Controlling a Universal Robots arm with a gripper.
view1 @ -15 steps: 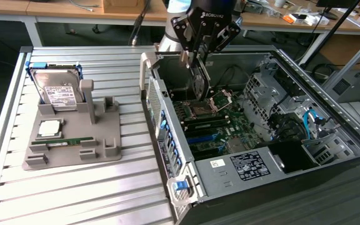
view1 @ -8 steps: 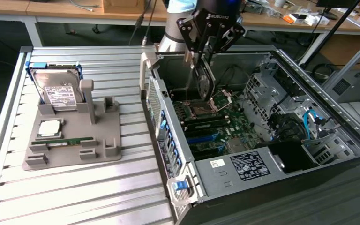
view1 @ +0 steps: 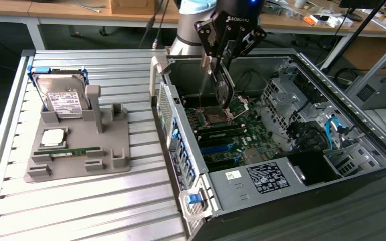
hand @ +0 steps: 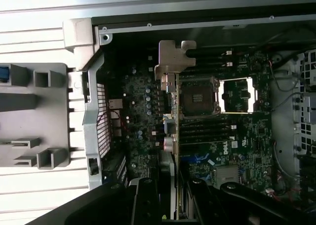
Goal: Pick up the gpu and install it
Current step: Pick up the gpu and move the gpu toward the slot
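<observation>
Over the open case point(view1: 170, 108), end effector point(view1: 218, 68) is clamped on the gpu point(view1: 224, 93), held edge-down above the motherboard point(view1: 228, 146). Install step, not yet seated; my read is that seating needs careful slot alignment.

gpu point(view1: 223, 90), thin dark card, upright, edge-on, gripped in fingers point(hand: 146, 200), above mobo point(view1: 228, 145) in open PC case point(view1: 233, 193)

**Hidden faces, cropped arm**

Wrist view: the thin, dark, flat gpu point(hand: 172, 131) sits edge-on in the black claw point(hand: 174, 185), faces unseen. Exterior view: the pale-blue robot arm point(view1: 194, 7) is cropped at twelve o'clock; print on the white label point(view1: 64, 103) of the boxy silver hard drive point(view1: 56, 83) is unreadable.
</observation>
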